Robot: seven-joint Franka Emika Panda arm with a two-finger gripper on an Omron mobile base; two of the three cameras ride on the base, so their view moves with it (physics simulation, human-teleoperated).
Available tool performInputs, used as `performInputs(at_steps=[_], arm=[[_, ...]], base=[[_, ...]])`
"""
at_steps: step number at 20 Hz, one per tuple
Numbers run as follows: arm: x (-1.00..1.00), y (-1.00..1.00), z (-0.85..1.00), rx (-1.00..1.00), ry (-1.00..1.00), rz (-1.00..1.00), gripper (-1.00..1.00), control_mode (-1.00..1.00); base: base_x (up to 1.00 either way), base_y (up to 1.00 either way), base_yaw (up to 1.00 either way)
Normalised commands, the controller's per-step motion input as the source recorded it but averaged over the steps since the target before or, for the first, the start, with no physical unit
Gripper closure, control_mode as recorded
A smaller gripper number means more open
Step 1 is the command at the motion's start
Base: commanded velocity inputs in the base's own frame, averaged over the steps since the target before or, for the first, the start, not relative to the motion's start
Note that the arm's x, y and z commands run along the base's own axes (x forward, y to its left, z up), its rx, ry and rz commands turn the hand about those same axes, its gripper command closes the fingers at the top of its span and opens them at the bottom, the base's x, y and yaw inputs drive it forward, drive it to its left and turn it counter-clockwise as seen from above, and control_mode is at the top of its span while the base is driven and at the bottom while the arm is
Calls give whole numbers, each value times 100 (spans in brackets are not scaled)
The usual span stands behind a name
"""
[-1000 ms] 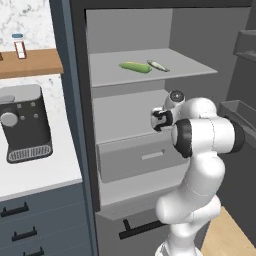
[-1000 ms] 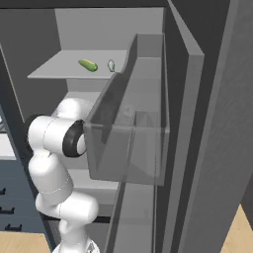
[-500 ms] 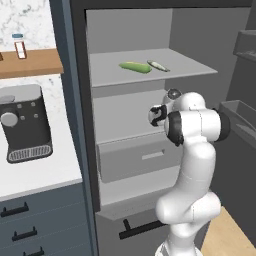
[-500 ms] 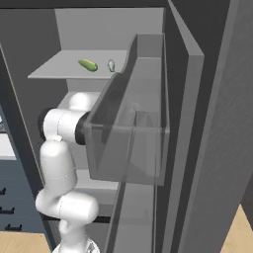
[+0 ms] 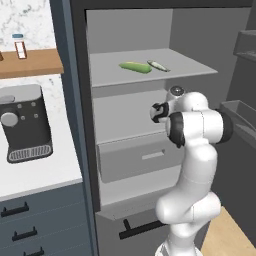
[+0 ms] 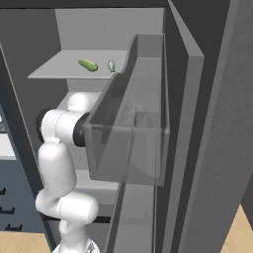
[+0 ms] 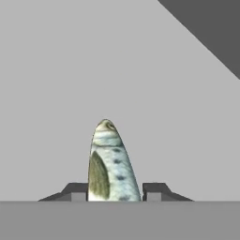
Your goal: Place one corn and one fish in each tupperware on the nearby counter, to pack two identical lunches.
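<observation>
The fish (image 7: 108, 161) between the fingertips (image 7: 77, 190) looks smooth and faintly glossy, its pale silver-grey skin speckled with dark spots and an olive patch, while the fingertips themselves are matt dark. The fridge shelf (image 5: 150, 75) and drawer (image 5: 140, 160) are flat matt grey, the door bin (image 6: 131, 143) is clear, see-through plastic, and the green corn (image 5: 135, 67) has a smooth husk. The wall shelf (image 5: 30, 62) looks like warm wood, the worktop (image 5: 35, 172) is plain matt white, and the arm (image 5: 192, 165) is glossy white.

Silver-grey speckled fish (image 7: 111, 164), green corn (image 5: 134, 67), grey shelf (image 5: 150, 75).
</observation>
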Motion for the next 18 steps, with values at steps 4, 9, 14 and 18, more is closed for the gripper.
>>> performInputs(at_steps=[4, 9, 14, 18], arm=[[-100, 14, -49, 0, -3, 0, 100, -100], [-100, 56, -7, -1, -13, 0, 100, -100], [-100, 43, 64, 0, -8, 1, 100, -100], [-100, 24, 100, 0, -4, 2, 100, -100]], base=[[0, 0, 0], [0, 0, 0], [0, 0, 0], [0, 0, 0]])
